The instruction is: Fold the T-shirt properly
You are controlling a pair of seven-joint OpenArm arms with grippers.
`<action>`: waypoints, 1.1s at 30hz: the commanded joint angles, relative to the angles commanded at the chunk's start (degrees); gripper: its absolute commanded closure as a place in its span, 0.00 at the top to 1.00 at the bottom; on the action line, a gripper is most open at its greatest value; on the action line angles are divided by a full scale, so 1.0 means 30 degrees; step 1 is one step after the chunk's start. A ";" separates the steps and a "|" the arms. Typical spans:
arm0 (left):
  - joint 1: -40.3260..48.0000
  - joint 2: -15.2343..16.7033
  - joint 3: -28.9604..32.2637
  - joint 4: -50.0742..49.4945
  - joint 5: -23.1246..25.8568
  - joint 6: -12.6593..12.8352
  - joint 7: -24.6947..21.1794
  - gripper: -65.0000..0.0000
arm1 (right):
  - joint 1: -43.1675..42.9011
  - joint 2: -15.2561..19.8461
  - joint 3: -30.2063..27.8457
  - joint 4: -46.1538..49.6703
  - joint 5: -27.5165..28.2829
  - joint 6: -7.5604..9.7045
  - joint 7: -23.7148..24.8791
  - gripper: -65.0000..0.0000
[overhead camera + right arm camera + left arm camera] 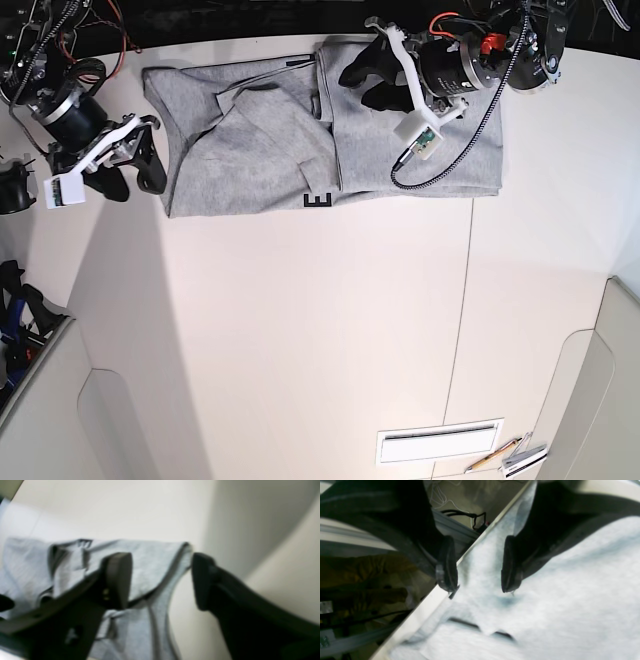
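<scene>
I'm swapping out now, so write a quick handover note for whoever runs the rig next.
Left gripper: fingers open above the shirt, holding nothing.
Right gripper: fingers open, empty, by the shirt's end.
T-shirt: along the table's far side, a bit of black lettering showing.
Done: parts look folded over, but it's bunched and creased.
Left: straighten it, then finish a neat fold.

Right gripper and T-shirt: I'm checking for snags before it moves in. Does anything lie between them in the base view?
Nothing, not even a strip of bare tabletop, shows between the right gripper and the T-shirt.
</scene>
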 joint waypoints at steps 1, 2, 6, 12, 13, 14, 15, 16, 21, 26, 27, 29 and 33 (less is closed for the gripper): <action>0.0000 0.0000 -0.0335 0.0000 -0.0073 0.0000 0.0000 0.49 | 0.0000 0.0087 0.0379 0.0000 0.0211 0.0000 -0.0328 0.67; 0.0000 0.0000 -0.0663 0.0000 -0.0219 0.0000 -0.0007 0.49 | -0.0007 0.0182 0.0634 0.0000 0.0372 0.0007 -0.0641 0.69; -0.0007 0.0000 -0.1501 0.0000 -0.0991 0.0000 0.0015 0.49 | -0.0102 0.0794 0.0707 -0.0809 0.0678 0.0015 -0.0947 0.69; -0.0007 -0.0007 -0.1596 0.0000 -0.0845 0.0000 0.0007 0.49 | -0.0087 0.1246 0.0707 -0.4561 0.3060 0.1035 -0.1013 0.69; -0.0007 -0.0007 -0.1596 0.0000 -0.0838 0.0000 0.0007 0.49 | -0.0087 0.1239 0.0707 -0.5078 0.3322 0.1086 -0.1020 0.69; -0.0007 -0.0007 -0.1596 0.0000 -0.0838 0.0000 0.0007 0.49 | -0.0087 0.1239 0.0707 -0.5530 0.3504 0.1093 -0.1027 0.69; -0.0015 -0.0007 -0.1596 0.0000 -0.0838 0.0000 0.0007 0.49 | -0.0066 0.1246 0.0707 -0.5901 0.3519 0.1093 -0.1020 0.69; -0.0015 0.0000 -0.1668 0.0000 -0.0845 0.0000 0.0000 0.49 | -0.0029 0.1246 0.0707 -0.6200 0.3497 0.1173 -0.1027 0.69; -0.0007 0.0000 -0.2652 0.0000 -0.1370 0.0000 0.0007 0.49 | 0.0007 0.1239 0.0707 -0.6462 0.3512 0.1231 -0.1020 0.69; 0.0000 0.0000 -0.4299 0.0000 -0.2302 0.0000 0.0095 0.49 | 0.0000 0.1239 -0.0197 -0.6528 0.3504 0.1224 -0.1005 0.69; 0.0000 0.0000 -0.4605 0.0000 -0.2302 0.0000 0.0095 0.49 | 0.0007 0.1239 -0.0583 -0.6601 0.3512 0.1224 -0.0969 0.69; 0.0000 0.0000 -0.5129 0.0000 -0.2302 0.0000 0.0102 0.49 | 0.0007 0.1231 -0.1231 -0.6659 0.3657 0.1195 -0.0852 0.69; 0.0007 -0.0007 -0.5858 0.0000 -0.2302 0.0000 0.0168 0.49 | 0.0000 0.0896 -0.1763 -0.6659 0.3985 0.1217 -0.0860 0.69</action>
